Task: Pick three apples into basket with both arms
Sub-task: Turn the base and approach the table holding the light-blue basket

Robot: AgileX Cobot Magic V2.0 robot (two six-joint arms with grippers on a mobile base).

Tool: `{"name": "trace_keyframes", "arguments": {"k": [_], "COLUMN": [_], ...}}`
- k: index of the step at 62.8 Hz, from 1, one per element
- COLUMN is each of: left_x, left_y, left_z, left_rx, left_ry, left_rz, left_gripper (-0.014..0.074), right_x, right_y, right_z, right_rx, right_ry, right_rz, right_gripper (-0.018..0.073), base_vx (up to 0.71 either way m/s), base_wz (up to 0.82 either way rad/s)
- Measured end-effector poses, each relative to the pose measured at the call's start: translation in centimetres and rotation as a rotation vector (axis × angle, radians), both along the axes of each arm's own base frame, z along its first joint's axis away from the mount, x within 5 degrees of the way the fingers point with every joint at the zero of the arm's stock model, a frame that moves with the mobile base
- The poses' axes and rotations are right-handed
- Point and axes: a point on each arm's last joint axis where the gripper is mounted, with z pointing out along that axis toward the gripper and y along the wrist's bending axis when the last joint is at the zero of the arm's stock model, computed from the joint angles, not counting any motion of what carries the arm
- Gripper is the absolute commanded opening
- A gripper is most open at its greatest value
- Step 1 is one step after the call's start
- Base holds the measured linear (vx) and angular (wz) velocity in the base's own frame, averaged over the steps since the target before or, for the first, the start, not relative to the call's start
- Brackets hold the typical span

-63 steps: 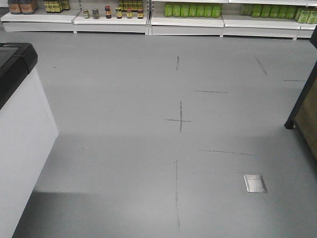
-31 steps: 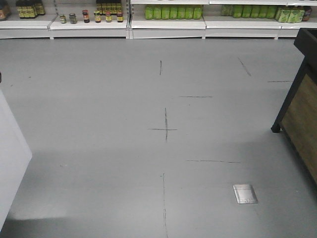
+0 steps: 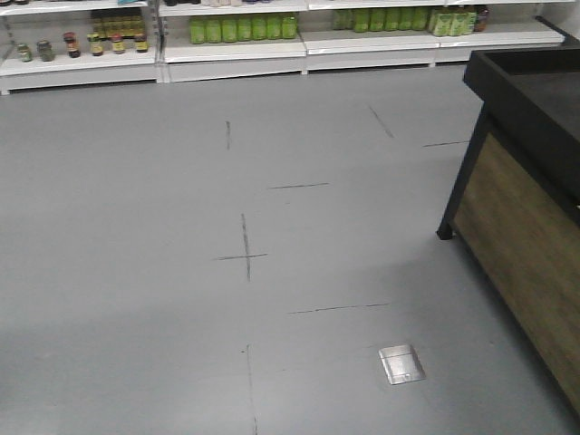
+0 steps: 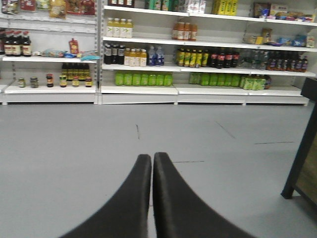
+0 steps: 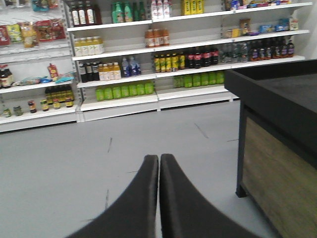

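Observation:
No apples and no basket show in any view; they are out of view. My left gripper (image 4: 152, 157) is shut and empty, its two dark fingers pressed together and pointing over the grey floor toward the shelves. My right gripper (image 5: 159, 158) is also shut and empty, pointing the same way, with a black and wood display stand (image 5: 277, 134) to its right. Neither gripper shows in the front view.
Grey floor (image 3: 181, 299) with dark tape marks and a metal floor plate (image 3: 401, 363). White shelves of bottles and jars (image 3: 236, 36) line the far wall. The black-topped, wood-sided display stand (image 3: 526, 208) is close on the right.
The view has swung to the right: the white cabinet at the left has left the frame, the shelves have shifted left, and the wooden stand at the right has come much further in.

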Motion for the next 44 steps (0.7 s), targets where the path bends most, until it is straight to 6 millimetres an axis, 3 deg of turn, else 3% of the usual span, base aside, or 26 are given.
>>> {"name": "trace_keyframes", "arguments": {"k": [44], "left_x": [0.00], "left_y": [0.00], "left_z": [0.00], "left_rx": [0.000], "left_ry": [0.000], "left_rz": [0.000], "left_gripper": [-0.0006], "right_x": [0.00], "right_y": [0.00], "right_z": [0.00], "right_rx": [0.000], "right_ry": [0.000], "right_rz": [0.000], "right_gripper": [-0.0008], "base_vx": [0.16], "base_wz": [-0.60]}}
